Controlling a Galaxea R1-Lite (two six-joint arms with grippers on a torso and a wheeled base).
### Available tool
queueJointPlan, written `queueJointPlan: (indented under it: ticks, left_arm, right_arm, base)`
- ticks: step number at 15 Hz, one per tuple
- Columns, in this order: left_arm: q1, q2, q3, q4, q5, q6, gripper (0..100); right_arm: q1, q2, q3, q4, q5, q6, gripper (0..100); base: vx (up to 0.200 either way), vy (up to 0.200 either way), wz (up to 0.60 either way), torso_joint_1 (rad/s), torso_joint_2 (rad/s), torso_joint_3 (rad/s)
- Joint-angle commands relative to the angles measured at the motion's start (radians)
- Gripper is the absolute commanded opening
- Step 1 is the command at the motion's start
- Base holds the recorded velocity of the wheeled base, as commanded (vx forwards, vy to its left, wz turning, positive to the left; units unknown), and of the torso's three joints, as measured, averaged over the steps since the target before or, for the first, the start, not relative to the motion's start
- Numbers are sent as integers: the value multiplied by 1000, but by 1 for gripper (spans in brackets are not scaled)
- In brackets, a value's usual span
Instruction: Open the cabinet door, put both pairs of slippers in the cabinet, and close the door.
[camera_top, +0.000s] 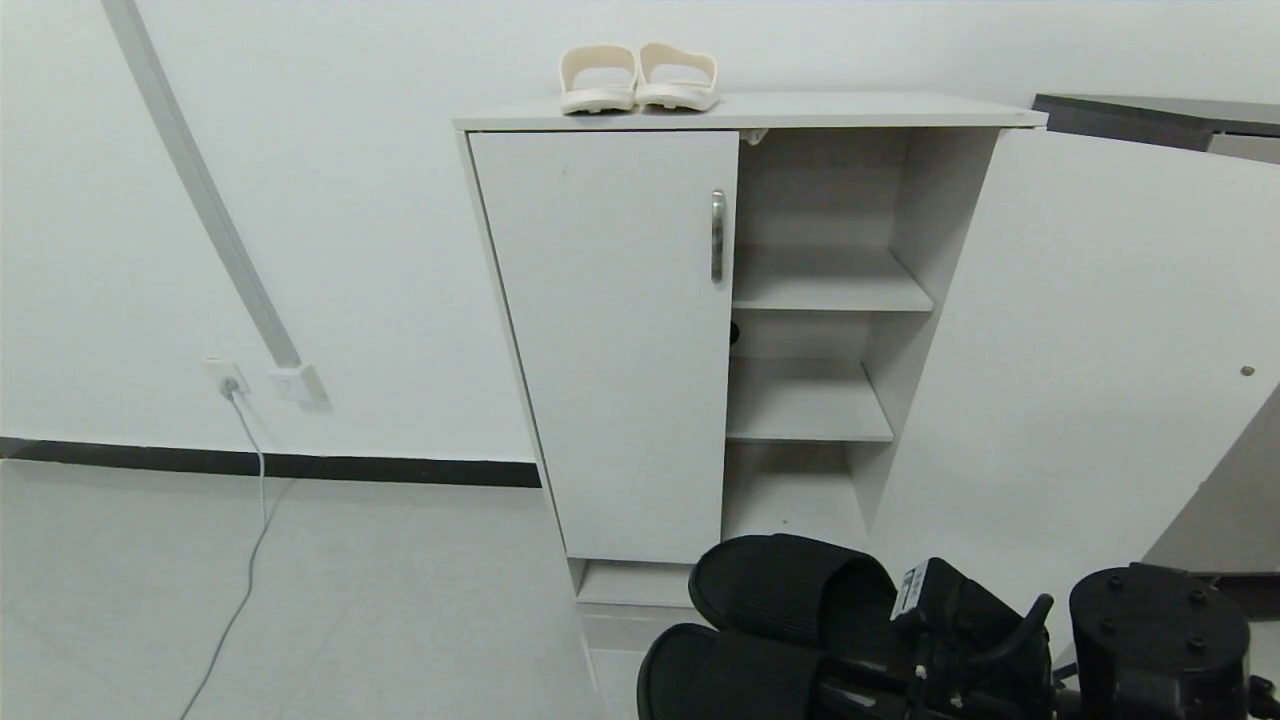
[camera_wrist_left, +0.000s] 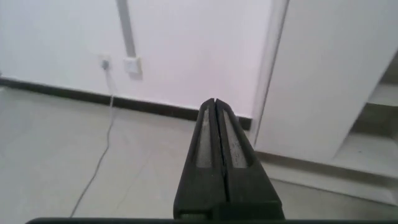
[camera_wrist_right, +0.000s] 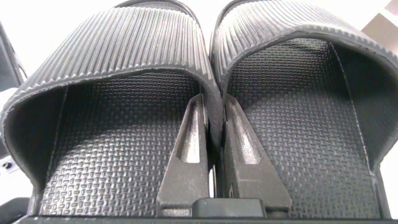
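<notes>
Low on the near right, the right gripper (camera_wrist_right: 212, 106) has its fingers clamped on the two touching inner walls of the black slippers (camera_top: 780, 590). It holds the pair side by side just in front of the cabinet (camera_top: 900, 110), near its base. The cabinet's right door (camera_top: 1080, 350) stands swung wide to the right, baring two shelves (camera_top: 825, 285) — the left door (camera_top: 600, 350), with its metal handle (camera_top: 717, 235), is shut. The white slippers (camera_top: 638, 78) sit together on the cabinet's top surface, toward its left end. The left gripper (camera_wrist_left: 214, 155), fingers pressed together, hangs above the grey floor (camera_top: 400, 600) near the shut door. Behind runs a white wall (camera_top: 350, 200) with a black baseboard (camera_top: 250, 463), a socket (camera_top: 228, 378) and a trailing cable (camera_top: 255, 500).
</notes>
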Motion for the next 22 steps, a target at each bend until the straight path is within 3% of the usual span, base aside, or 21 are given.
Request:
queueJointPlan:
  ticks: [1, 4, 7, 11, 19, 22]
  left_arm:
    - [2, -9, 6, 8, -83, -7, 0]
    - [2, -9, 6, 8, -71, -24, 0]
    - [2, -9, 6, 10, -71, -24, 0]
    - [2, -9, 6, 10, -71, -22, 0]
    - [2, -9, 6, 10, -71, -16, 0]
    - [2, -10, 6, 10, -71, -16, 0]
  right_arm:
    - [1, 1, 0, 0, 0, 0, 0]
    - [2, 22, -6, -2, -75, 12, 0]
    - [22, 87, -44, -3, -179, 121, 0]
    - [73, 233, -222, -2, -405, 264, 0]
    - [64, 522, -540, -2, -848, 325, 0]
    - [15, 541, -580, -2, -912, 328, 0]
  base:
    - [0, 0, 0, 0, 0, 0]
    - [0, 0, 0, 0, 0, 0]
    - [0, 0, 0, 0, 0, 0]
    - [0, 0, 0, 0, 0, 0]
    - [0, 0, 0, 0, 0, 0]
    - [0, 0, 0, 0, 0, 0]
